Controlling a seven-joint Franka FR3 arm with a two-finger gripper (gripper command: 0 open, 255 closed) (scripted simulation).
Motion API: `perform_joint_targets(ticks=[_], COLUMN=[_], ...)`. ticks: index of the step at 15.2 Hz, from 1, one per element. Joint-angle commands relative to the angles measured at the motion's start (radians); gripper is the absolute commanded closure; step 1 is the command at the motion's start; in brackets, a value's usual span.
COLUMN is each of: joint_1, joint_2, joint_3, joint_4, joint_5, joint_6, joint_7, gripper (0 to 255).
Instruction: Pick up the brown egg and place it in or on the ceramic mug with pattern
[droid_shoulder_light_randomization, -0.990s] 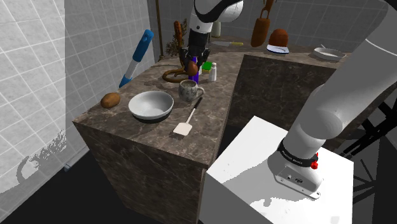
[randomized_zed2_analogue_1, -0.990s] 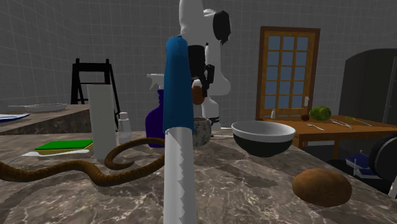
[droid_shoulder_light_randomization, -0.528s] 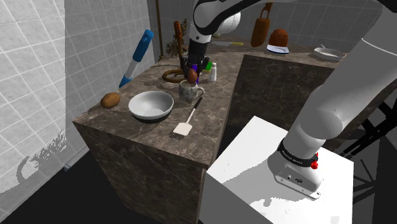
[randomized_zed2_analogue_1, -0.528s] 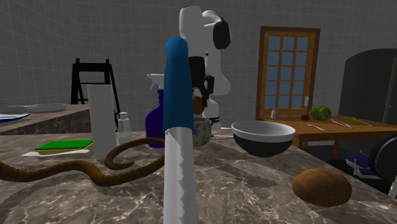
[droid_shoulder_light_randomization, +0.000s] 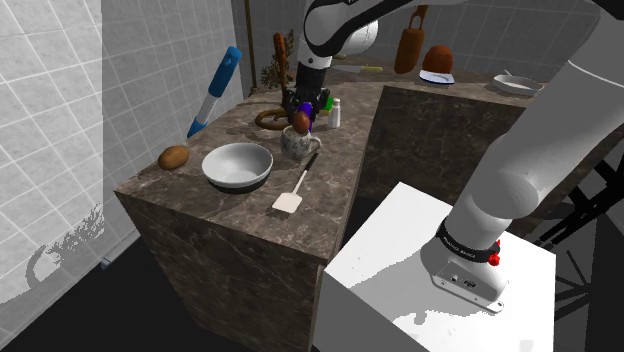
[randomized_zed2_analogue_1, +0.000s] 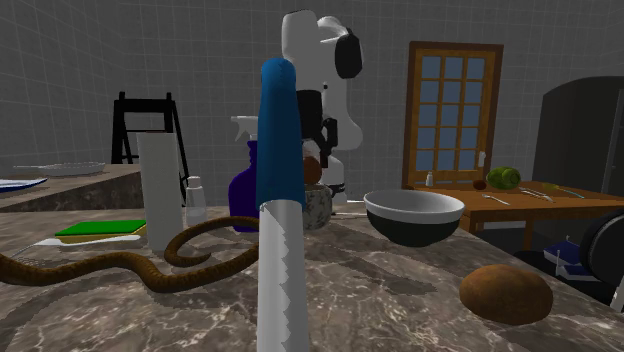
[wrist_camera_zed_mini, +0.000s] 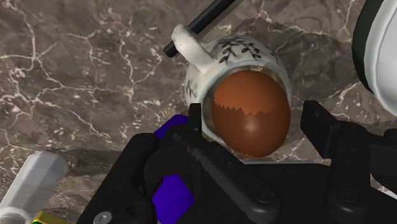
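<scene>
**A:** Egg (wrist_camera_zed_mini: 249, 113) first: where is it?
**B:** In the mouth of the mug (wrist_camera_zed_mini: 236, 52). It is brown, with its lower part sunk inside the rim and the rest bulging above it.
**A:** And the gripper (wrist_camera_zed_mini: 254, 119)?
**B:** Directly above the mug, pointing down at it. Its black fingers (wrist_camera_zed_mini: 317, 121) stand apart, one on each side of the egg. A gap shows between the egg and the finger I can see best, so nothing is clamped.
**A:** What does the mug look like?
**B:** Pale, with dark leafy sprigs on its wall. It stands upright on the marbled counter (droid_shoulder_light_randomization: 335, 168).
**A:** What is around the mug?
**B:** A white bowl (droid_shoulder_light_randomization: 238, 165) is near it, on the shoulder view's left. A spatula (droid_shoulder_light_randomization: 293, 192) lies with the end of its dark handle just beside the mug's handle. A purple spray bottle (randomized_zed2_analogue_1: 243, 195) stands just beside the mug.
</scene>
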Motion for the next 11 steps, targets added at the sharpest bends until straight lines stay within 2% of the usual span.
perform_joint_targets(ticks=[1,5,9,11], joint_1=[0.000,0.000,-0.006,-0.006], joint_2=[0.000,0.000,-0.063,-0.063], joint_3=[0.000,0.000,-0.009,-0.009], joint_4=[0.000,0.000,0.065,0.065], joint_5=[0.000,0.000,-0.007,-0.007], joint_6=[0.000,0.000,-0.128,-0.128], joint_7=[0.000,0.000,0.003,0.003], gripper=[0,0,0,0])
